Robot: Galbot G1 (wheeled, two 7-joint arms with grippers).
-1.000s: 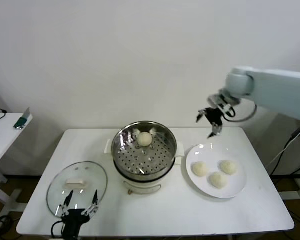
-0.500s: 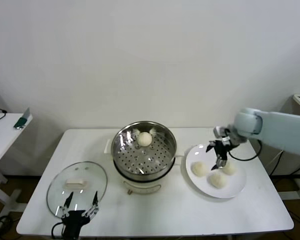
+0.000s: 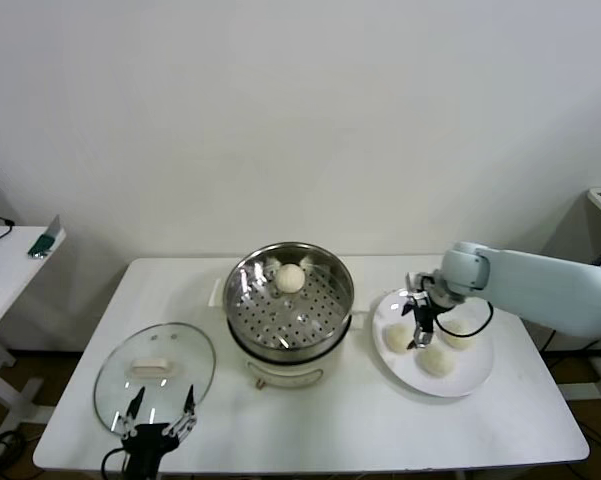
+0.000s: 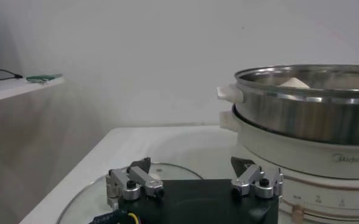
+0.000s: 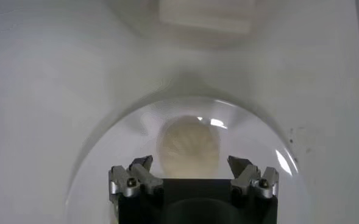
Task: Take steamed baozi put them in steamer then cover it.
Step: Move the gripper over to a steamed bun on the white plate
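Pale dough under a spread right claw (image 3: 417, 323), low over the white plate (image 3: 472, 375).

Its fingers (image 5: 135, 176) stand parted either side of the leftmost steamed baozi (image 5: 189, 146), pleated and domed; whether they touch it cannot be told. Two more buns (image 3: 439, 360) lie just right of it. Left of the plate, the shiny perforated steamer (image 3: 320, 262) holds one bun (image 3: 291, 277) at its far side. The clear glass cover (image 3: 115, 372) lies flat at the table (image 3: 360, 420) near-left, where the left claw (image 3: 160, 410) hovers open at its near rim, arm cut off.
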